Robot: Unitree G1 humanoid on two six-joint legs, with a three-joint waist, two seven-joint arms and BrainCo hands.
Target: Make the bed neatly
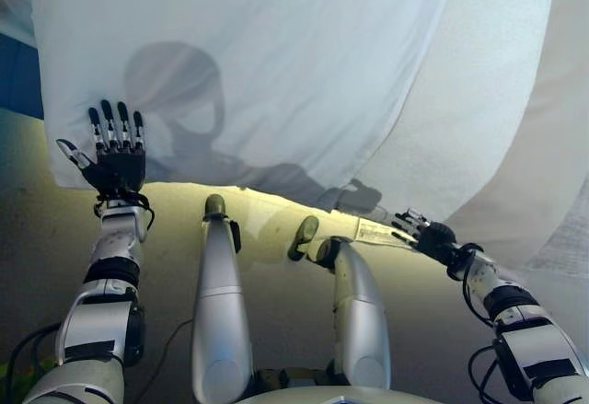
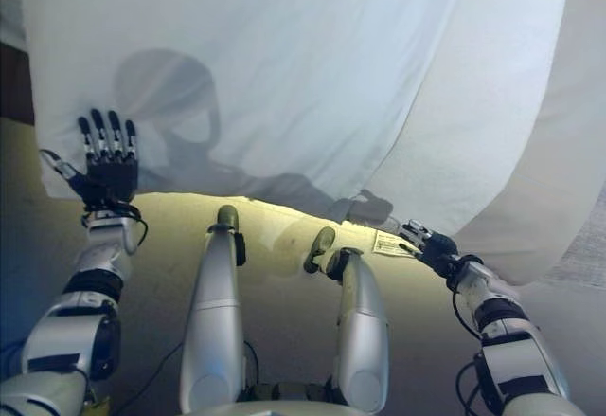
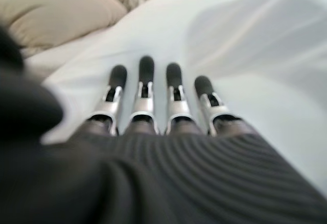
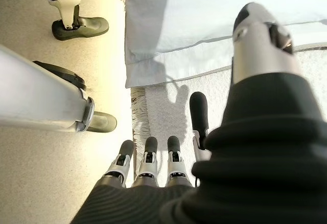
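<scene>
A white sheet (image 1: 294,73) is spread over the bed, its near edge hanging toward the floor. The left hand (image 1: 115,160) is held flat against that edge near its left corner — fingers (image 3: 145,89) straight, nothing grasped. The right hand (image 1: 428,234) is seen below the sheet's lower right edge, over a fringed rug (image 4: 168,106) — fingers relaxed, empty. A pillow (image 3: 56,12) lies beyond the sheet.

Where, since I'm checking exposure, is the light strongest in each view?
Left eye view: a bright band on the floor under the hanging edge of the white sheet. Right wrist view: the same glow beside the hem. Left wrist view: at the top, beyond the sheet.
</scene>
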